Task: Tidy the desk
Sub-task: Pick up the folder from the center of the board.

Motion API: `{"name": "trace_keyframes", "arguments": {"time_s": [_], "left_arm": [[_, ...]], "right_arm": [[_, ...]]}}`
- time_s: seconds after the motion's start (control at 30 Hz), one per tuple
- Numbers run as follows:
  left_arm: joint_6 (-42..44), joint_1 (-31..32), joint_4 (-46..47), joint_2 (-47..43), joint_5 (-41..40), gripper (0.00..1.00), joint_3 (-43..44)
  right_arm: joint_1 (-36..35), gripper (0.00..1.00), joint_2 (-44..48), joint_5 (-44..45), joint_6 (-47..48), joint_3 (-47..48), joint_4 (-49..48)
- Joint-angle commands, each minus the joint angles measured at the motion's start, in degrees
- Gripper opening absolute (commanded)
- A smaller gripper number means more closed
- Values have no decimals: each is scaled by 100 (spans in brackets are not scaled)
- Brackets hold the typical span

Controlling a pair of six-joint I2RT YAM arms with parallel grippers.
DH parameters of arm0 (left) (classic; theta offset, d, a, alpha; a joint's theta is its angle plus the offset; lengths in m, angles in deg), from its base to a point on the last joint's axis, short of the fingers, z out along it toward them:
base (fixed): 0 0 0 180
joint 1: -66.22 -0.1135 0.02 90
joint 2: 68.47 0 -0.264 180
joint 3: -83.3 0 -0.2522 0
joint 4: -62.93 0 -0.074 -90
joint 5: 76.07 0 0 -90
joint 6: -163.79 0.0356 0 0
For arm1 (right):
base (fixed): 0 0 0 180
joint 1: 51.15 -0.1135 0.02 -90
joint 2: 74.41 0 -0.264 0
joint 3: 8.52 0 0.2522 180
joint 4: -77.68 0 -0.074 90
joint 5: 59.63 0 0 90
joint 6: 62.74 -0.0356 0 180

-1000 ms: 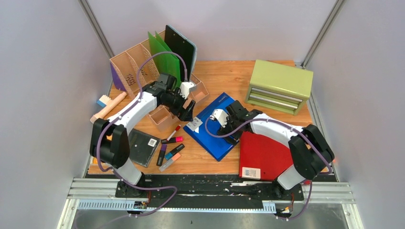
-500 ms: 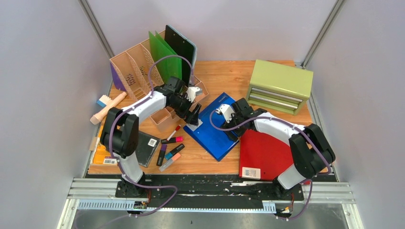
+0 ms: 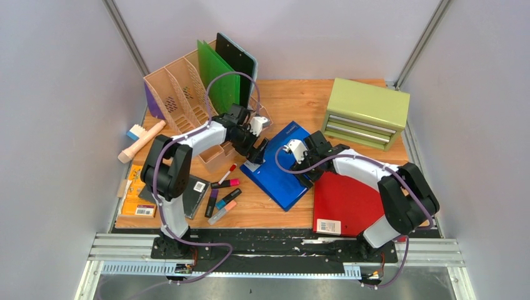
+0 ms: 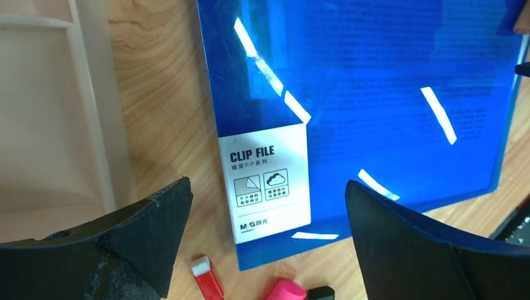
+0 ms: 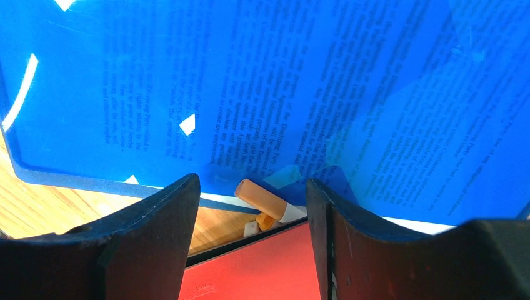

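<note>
The desk (image 3: 294, 97) is a light wood top cluttered with stationery. A blue clip file (image 3: 281, 169) lies at an angle in the middle. My left gripper (image 3: 255, 152) hovers over its near-left corner, wide open and holding nothing; the file's white label (image 4: 267, 181) lies between the fingers (image 4: 144, 225). My right gripper (image 3: 310, 162) hangs over the file's right edge, where it meets a red folder (image 3: 347, 203). It is open too. An orange marker (image 5: 265, 199) lies there at the blue file's (image 5: 262, 81) edge, just beyond the fingertips and untouched.
A green drawer cabinet (image 3: 365, 112) stands back right. A tan file rack (image 3: 178, 87) with green and black folders stands back left. A small tan tray (image 3: 215, 155), several highlighters (image 3: 222, 195), a black notebook (image 3: 187, 187), an orange booklet (image 3: 137, 201) and a wooden brush (image 3: 142, 140) lie at the left.
My left arm has come down and slightly right, lowering its open gripper over the blue file's corner. The right gripper has shifted slightly and its jaws have narrowed a little.
</note>
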Motion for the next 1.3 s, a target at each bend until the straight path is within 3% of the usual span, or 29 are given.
{"name": "trace_keyframes", "arguments": {"time_s": [0.0,0.37,0.7,1.27], "left_arm": [[-178,170,233,126,-446,100,-79],[-439,451,450,366,-102,100,-388],[-823,458,623,277,887,99,-566],[-1371,437,1435,-363,2441,79,-910]], "right_arm": [[4,63,-162,-17,-55,-36,-169],[6,59,-466,55,-260,-145,-303],[6,50,-832,260,-608,-81,-485],[-7,35,-1217,368,-862,-60,-707]]}}
